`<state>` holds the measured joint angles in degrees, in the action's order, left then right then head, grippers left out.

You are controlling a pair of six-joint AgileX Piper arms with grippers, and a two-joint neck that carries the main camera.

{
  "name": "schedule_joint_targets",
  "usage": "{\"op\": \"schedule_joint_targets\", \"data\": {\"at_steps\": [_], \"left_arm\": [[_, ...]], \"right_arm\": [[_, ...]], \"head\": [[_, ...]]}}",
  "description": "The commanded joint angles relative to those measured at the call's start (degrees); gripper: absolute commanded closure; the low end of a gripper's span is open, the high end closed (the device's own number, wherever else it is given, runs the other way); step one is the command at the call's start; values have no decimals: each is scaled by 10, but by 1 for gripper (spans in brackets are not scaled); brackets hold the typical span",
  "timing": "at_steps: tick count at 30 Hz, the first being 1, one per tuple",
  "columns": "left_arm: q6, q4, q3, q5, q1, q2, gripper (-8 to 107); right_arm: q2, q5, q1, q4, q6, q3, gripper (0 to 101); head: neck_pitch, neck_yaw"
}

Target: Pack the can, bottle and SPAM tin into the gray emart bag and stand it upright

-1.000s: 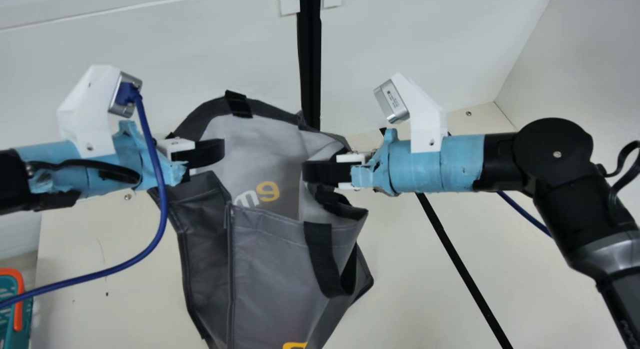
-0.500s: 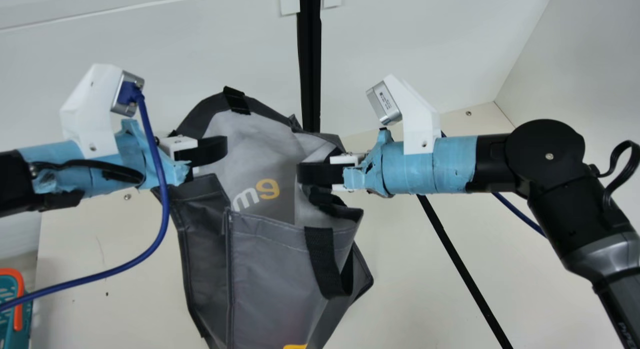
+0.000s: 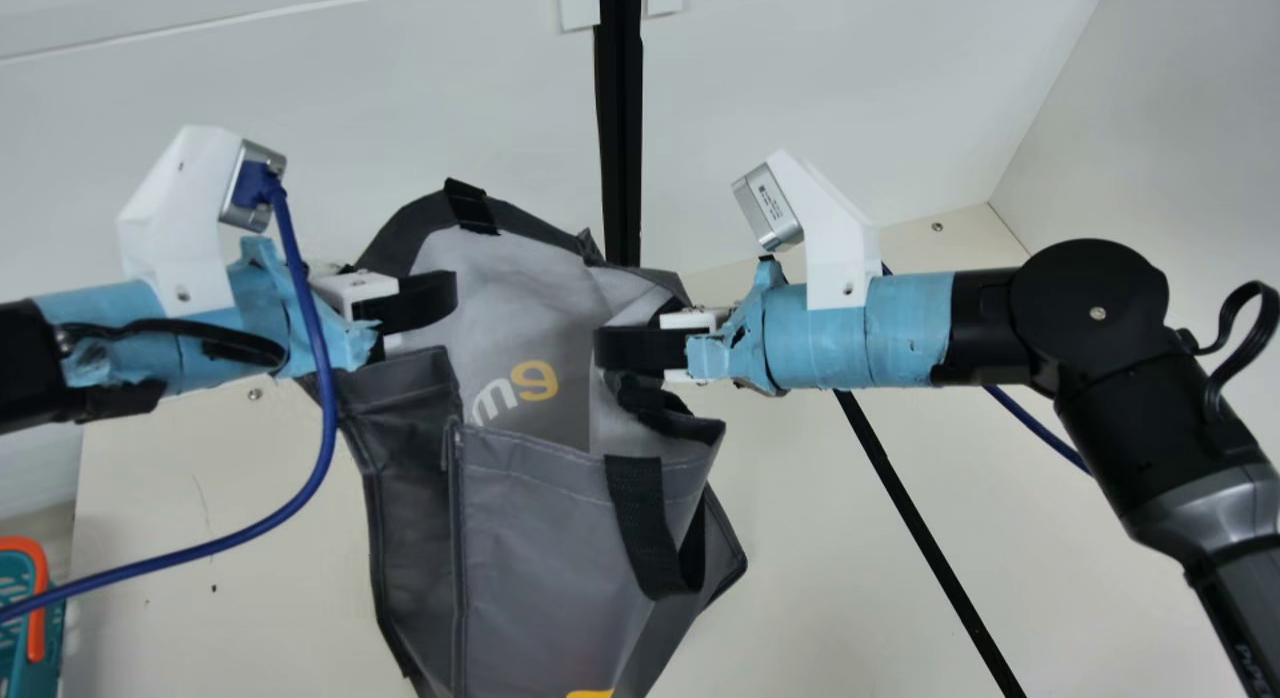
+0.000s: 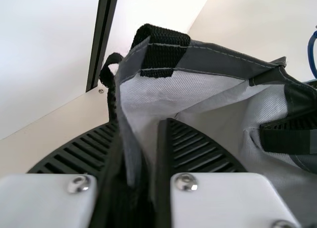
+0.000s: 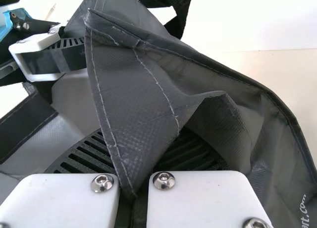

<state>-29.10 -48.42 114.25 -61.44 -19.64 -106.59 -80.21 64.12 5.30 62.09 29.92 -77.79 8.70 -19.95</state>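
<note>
Main view, bag point(image 3: 545, 548) cut off, inside unclear

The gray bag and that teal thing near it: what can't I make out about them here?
- Inside floor of the bag, and anything on it: main view, hidden behind the front panel.
- Bag's base: main view, cut off by the bottom edge.
- Teal thing: main view, partly cut off by the left edge.

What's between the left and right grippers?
The open mouth of the gray bag, its pale lining showing. That's in the main view.
</note>
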Motion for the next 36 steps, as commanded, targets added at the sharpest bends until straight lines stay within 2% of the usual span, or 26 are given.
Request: {"op": "schedule_joint_targets", "data": {"at_steps": [1,18,19,20,36], "left_arm": [[0,0,0,0,0,0,67],[0,0,0,0,0,0,10],[0,0,0,0,0,0,9],[-3,-1,-28,7,-3,21,9],[-46,-46,-61,40,8,80,9]], "right_arm": [[0,0,0,0,0,0,101],[0,0,0,0,0,0,101],[0,0,0,0,0,0,101],[0,0,0,0,0,0,101],[0,1,0,0,0,0,101]], "head": [[13,0],[13,0],[13,0],[13,0],[13,0]]}}
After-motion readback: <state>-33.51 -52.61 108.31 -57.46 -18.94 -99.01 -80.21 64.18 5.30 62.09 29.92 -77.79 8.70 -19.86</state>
